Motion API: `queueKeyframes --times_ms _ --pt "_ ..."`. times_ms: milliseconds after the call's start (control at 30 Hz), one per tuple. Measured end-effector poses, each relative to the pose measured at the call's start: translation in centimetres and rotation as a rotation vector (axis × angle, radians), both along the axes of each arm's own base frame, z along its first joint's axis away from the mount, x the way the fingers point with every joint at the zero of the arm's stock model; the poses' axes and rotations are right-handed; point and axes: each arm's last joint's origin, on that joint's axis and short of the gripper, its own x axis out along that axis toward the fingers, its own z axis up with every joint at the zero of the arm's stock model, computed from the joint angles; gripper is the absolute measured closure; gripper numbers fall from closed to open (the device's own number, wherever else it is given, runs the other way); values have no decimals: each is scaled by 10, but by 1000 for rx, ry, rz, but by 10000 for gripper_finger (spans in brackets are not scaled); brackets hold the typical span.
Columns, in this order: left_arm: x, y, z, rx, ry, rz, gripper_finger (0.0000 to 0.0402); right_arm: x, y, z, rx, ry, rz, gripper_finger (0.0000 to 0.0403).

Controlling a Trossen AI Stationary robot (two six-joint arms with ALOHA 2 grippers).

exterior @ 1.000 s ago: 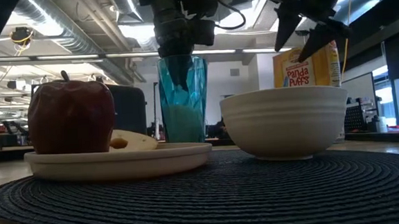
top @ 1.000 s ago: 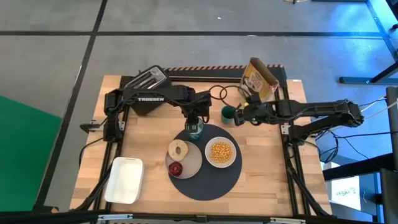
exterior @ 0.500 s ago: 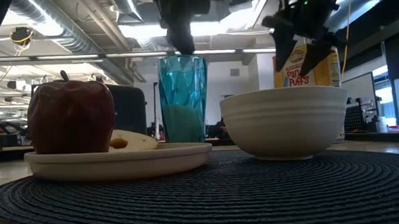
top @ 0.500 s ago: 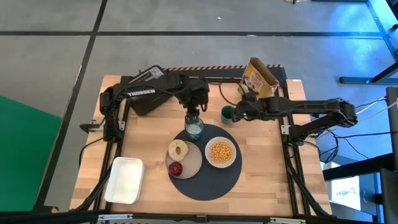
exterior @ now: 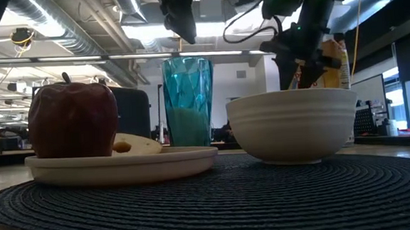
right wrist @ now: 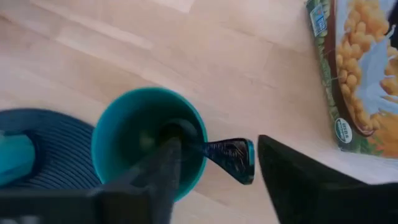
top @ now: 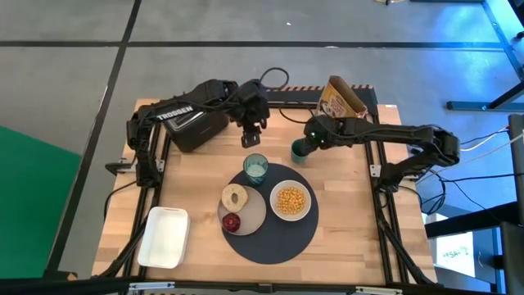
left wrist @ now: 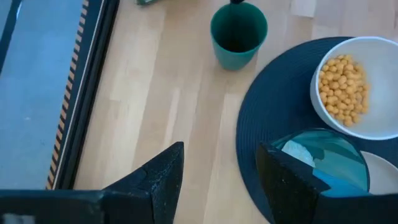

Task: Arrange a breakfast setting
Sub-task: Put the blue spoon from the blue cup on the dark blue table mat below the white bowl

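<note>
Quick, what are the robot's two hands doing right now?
Left gripper: open, holding nothing, above the blue glass.
Right gripper: open around a dark handle in the teal cup.

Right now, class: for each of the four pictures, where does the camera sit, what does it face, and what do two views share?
High: overhead, facing down; both arms show.
Low: table height, facing the pale beige plate and white bowl.
Left wrist: over the clear bluish glass; open left pincer.
Right wrist: over the small teal cup; right pincer.
Shared: both wrist views show that cup.
</note>
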Motion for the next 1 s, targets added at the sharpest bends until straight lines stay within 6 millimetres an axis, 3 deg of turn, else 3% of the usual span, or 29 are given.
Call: queueKeyframes --times_ms 467,600,767,1000 --pt "-1 0 1 0 1 1 207 3 -1 -1 -26 1 12 390" --pt "-1 0 1 0 1 1 207 -3 1 9 -40 -1 23 390" --pt "-1 0 1 0 1 1 207 -15 3 41 -95 -77 16 399" --pt "-1 0 1 -2 -1 5 207 -26 7 67 -112 -172 26 400"
